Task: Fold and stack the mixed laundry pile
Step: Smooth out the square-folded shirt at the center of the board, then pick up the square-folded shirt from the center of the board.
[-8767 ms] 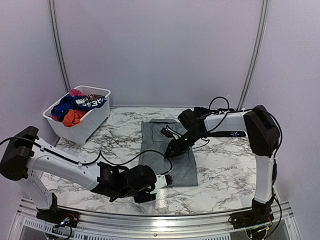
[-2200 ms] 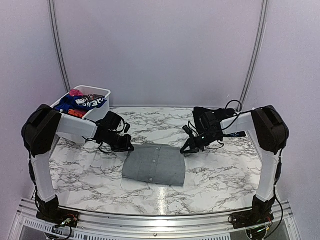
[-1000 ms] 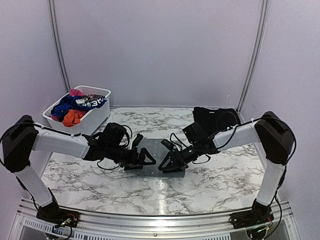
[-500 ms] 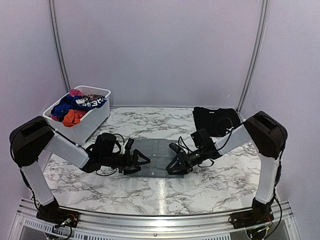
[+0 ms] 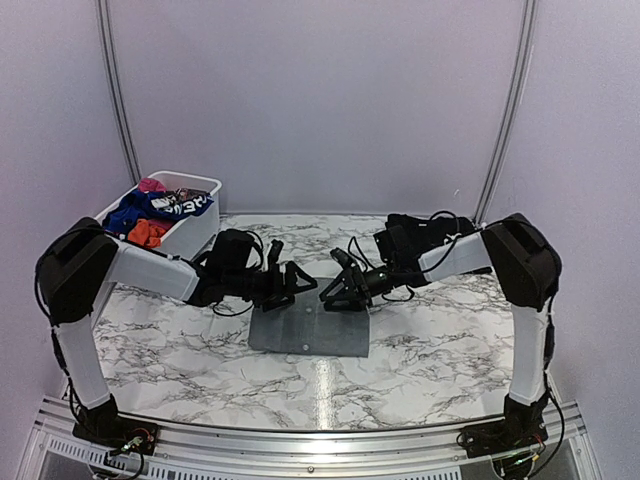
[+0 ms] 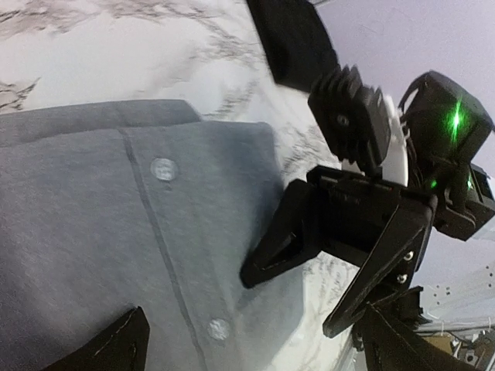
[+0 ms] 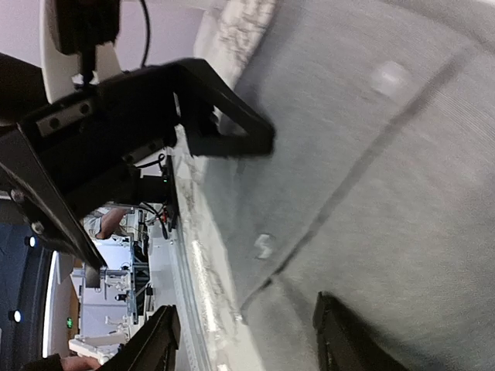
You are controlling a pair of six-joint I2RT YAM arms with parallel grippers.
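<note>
A grey button shirt [image 5: 310, 335] lies folded into a flat rectangle in the middle of the marble table. My left gripper [image 5: 296, 277] and right gripper [image 5: 332, 291] face each other just above its far edge, both open and empty. In the left wrist view the shirt [image 6: 93, 216] lies under my open left gripper [image 6: 259, 355], with the right gripper's fingers [image 6: 294, 239] spread opposite. The right wrist view shows the shirt [image 7: 402, 154] under my open right gripper [image 7: 247, 348]. More laundry [image 5: 150, 212], blue, orange-red and pink, fills the basket.
The white plastic basket [image 5: 190, 232] stands at the back left. A folded black garment [image 5: 452, 228] lies at the back right, partly behind my right arm; it also shows in the left wrist view [image 6: 294, 39]. Metal rails run along the table's near edge.
My left gripper has moved away from me, from the shirt's near part to above its far edge. The grey shirt now lies as a shorter folded rectangle.
</note>
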